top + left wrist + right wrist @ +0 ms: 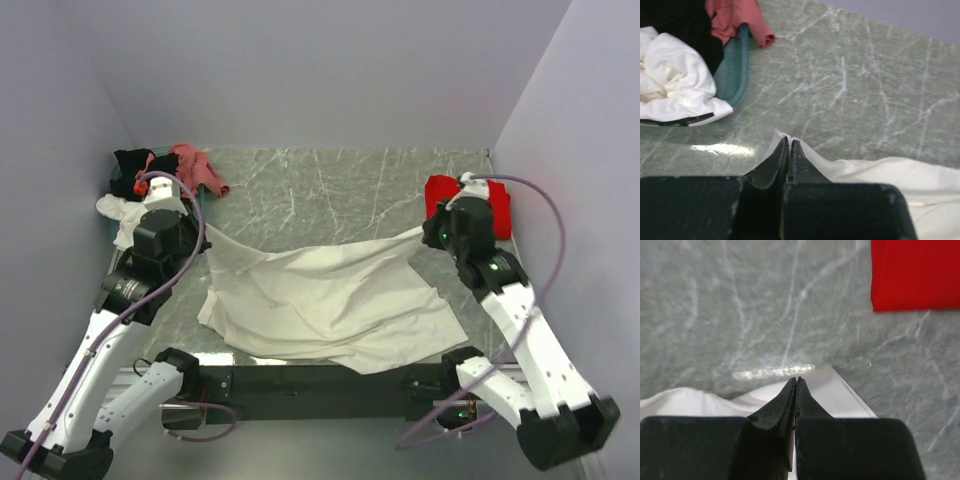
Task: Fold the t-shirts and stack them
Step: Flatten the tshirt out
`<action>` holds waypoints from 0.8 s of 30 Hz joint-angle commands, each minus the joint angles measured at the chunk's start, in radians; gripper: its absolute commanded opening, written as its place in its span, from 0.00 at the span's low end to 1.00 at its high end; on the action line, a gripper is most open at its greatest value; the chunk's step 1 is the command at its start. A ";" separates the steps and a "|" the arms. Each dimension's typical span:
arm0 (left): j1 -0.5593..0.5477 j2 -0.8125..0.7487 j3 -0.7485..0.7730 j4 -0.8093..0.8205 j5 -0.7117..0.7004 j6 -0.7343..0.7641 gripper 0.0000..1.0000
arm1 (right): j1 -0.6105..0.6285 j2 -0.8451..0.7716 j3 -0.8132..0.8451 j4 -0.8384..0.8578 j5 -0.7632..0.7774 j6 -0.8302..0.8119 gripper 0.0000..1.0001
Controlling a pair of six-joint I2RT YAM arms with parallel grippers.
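Grey-green marbled tabletop (330, 190), pale-veined and glossy, sits boxed in by plain lilac walls (300, 70). Across its near middle lies the cream t-shirt (330, 300), wrinkled, its far edge stretched between the arms. The left gripper (789, 142) and the right gripper (796, 381) are each pressed together, pinching a corner. A flat red t-shirt (915, 272) lies far right. A black shirt (130, 162), pink shirt (195, 165) and white shirt (120, 212) heap far left.

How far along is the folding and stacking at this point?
Done: the red t-shirt lies folded at far right. In hand: the left gripper and right gripper each pinch the far edge of the unfolded cream t-shirt. Left: the black, pink and white shirts heaped at far left.
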 commanded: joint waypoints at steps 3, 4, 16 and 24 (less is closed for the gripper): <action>0.006 -0.052 0.133 0.041 0.157 0.002 0.01 | -0.005 -0.218 0.170 -0.093 0.031 -0.055 0.00; 0.006 -0.054 0.180 0.033 0.209 -0.004 0.01 | -0.004 -0.235 0.226 -0.127 0.025 -0.060 0.00; 0.006 -0.088 0.457 0.071 0.432 -0.081 0.01 | -0.005 -0.346 0.525 -0.149 -0.078 -0.083 0.00; 0.006 0.151 0.345 0.142 0.302 -0.092 0.01 | -0.016 -0.147 0.358 0.002 -0.056 -0.086 0.00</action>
